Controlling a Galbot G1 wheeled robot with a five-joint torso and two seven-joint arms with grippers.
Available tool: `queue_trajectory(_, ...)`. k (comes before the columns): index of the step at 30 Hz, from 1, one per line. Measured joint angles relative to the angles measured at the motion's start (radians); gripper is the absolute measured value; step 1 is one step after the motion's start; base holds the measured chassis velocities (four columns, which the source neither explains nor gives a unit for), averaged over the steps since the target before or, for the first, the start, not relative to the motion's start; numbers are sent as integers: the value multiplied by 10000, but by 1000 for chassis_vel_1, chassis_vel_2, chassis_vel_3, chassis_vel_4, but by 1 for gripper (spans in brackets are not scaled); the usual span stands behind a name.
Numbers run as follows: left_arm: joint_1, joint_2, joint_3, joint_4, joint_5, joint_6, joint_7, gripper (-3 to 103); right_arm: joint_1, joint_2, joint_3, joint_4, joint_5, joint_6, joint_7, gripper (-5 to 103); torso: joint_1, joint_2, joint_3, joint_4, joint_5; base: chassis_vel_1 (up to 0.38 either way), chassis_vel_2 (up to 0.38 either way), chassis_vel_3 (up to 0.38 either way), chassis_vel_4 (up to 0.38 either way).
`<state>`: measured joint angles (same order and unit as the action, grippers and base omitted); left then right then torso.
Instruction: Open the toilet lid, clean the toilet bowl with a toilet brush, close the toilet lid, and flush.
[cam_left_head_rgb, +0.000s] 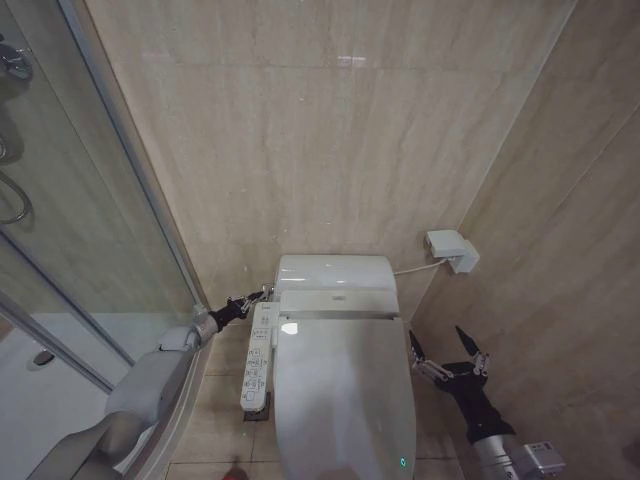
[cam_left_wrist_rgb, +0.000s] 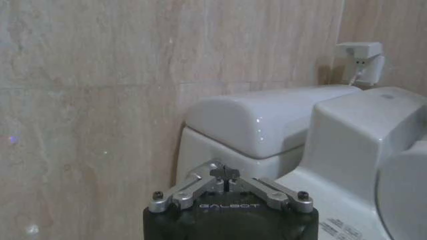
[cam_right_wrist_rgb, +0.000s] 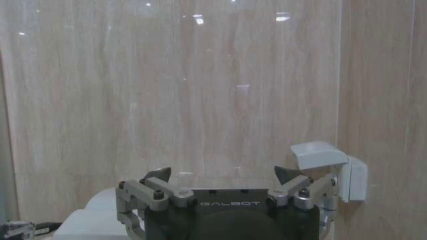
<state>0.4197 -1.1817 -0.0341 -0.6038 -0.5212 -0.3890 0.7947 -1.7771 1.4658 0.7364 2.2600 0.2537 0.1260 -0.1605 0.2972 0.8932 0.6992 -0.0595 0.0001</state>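
Pincers (cam_left_head_rgb: 447, 352) beside seemingly closed toilet lid (cam_left_head_rgb: 343, 400)

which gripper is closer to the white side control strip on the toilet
Left. The left gripper sits just behind the white side control strip, near its rear end. The right gripper hangs to the right of the closed white toilet lid.

beige stone-look wall tiles (cam_left_head_rgb: 330, 140) rise behind, catching ceiling-light glints. a glass shower screen (cam_left_head_rgb: 70, 230) stands at the left. a white wall socket box (cam_left_head_rgb: 452, 249) sits in the right corner. floor tiles (cam_left_head_rgb: 220, 420) match.
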Motion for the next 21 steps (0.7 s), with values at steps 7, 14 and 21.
queue_trajectory(7, -95, -48, 38, 141, 22, -19, -116, 0, 0, 0, 0, 0, 0, 0, 0, 100, 0, 0, 0, 0, 0, 0, 0, 0, 0)
queue_trajectory(14, -27, -3, 74, 315, 63, -70, -64, 0, 0, 0, 0, 0, 0, 0, 0, 100, 0, 0, 0, 1, -1, 0, 0, 0, 0)
queue_trajectory(21, -88, -122, 60, 497, 180, -83, 24, 0, 0, 0, 0, 0, 0, 0, 0, 100, 0, 0, 0, 0, -1, 0, 0, 0, 0)
